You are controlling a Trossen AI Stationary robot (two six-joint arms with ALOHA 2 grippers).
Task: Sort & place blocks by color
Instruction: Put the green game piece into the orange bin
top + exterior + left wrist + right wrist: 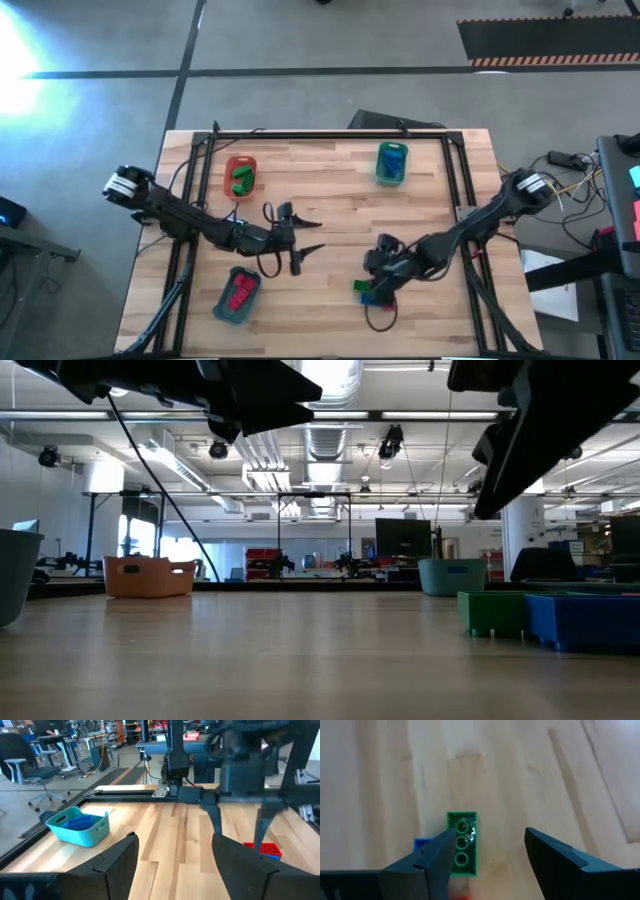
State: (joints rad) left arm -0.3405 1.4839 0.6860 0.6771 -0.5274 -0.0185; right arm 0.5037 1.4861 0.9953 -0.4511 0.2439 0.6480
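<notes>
- The right hand (487, 865) hung spread just above a green block (462, 843) on the desk (330, 190), near the front edge towards the right corner; one finger overlapped the block's edge and the other stood clear to its side, with nothing gripped.
- A blue block (422, 843) lay touching or just beside the green one, and a sliver of red showed at its near end.
- The step in hand looked like the pick of that green block, grasp not yet made.
- Next, the hand probably needed to shift sideways to straddle the block, drop, and close without catching the blue neighbour.
- Green blocks already lay in the orange-red tray (241, 177) near the back edge, likely the destination; the green tray (391, 164) held blue, the teal tray (237, 294) red.
- The left hand (308, 238) waited mid-desk, fingers apart and empty.
</notes>
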